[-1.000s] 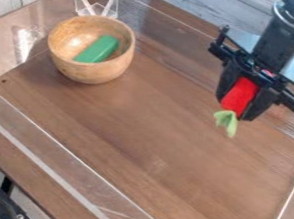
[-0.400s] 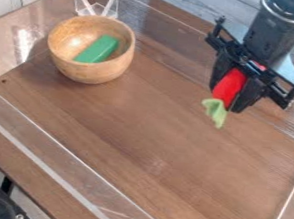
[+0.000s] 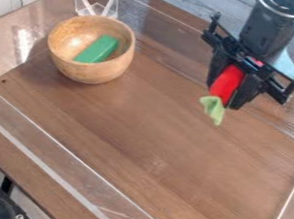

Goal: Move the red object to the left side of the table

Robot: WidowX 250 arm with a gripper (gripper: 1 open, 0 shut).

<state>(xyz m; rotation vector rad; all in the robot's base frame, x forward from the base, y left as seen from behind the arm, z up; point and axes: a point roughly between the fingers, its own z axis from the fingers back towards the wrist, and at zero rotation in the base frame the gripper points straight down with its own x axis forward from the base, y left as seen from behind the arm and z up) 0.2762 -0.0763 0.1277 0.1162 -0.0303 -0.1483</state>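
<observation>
The red object (image 3: 227, 85) hangs above the right part of the table (image 3: 145, 152), its light-green leafy tuft pointing down toward the wood. My gripper (image 3: 230, 90) is shut on the red object, the black fingers clamped on either side of it. The dark arm rises from there to the top right corner of the view.
A wooden bowl (image 3: 90, 50) stands at the back left with an elongated green object (image 3: 101, 49) inside it. A low clear plastic rim (image 3: 50, 155) runs along the table's left and front edges. A clear stand (image 3: 93, 2) sits behind the bowl.
My gripper, still holding the red object, has shifted a little to the left and toward the back of the table.
</observation>
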